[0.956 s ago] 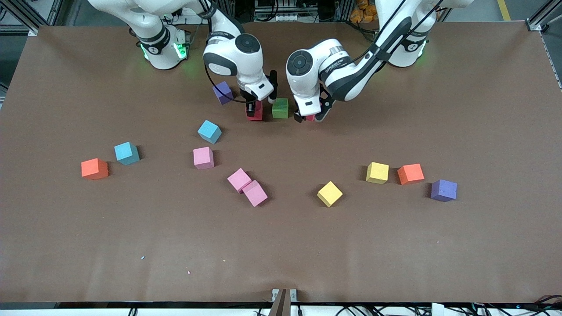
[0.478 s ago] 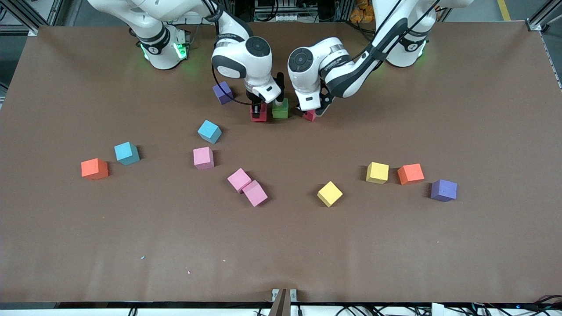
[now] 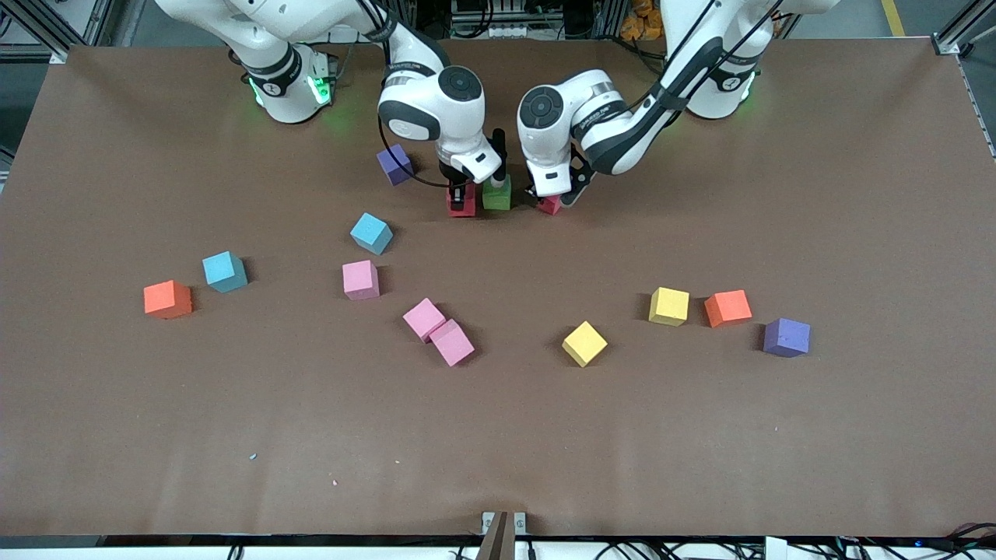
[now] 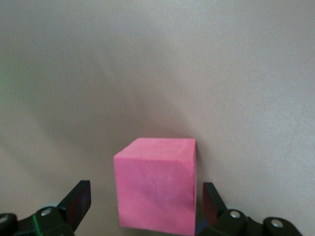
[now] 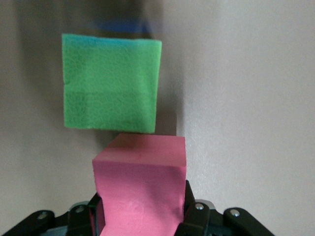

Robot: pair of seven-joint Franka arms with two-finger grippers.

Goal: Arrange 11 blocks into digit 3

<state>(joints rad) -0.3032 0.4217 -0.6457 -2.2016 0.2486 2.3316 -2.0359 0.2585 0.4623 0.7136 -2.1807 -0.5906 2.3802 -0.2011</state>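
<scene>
The right gripper is clamped on a small red matte foam cube, which it holds down on the brown table just beside a green foam cube. In the right wrist view the red cube sits squeezed between the fingers with the green cube close ahead of it, so this looks like the start of a row for the top bar of the 3, with red pressed up next to green.

The left gripper is low over a second red foam cube, which lies on the table toward the left arm's end from the green one. Its fingers stand wide on either side of that cube without touching it, so it is either just let go or about to be taken; which, I cannot tell.

The remaining blocks lie scattered: a purple cube near the right arm, and nearer the front camera two light blue, three pink, two yellow, two orange and another purple. Most of the figure is not yet built
</scene>
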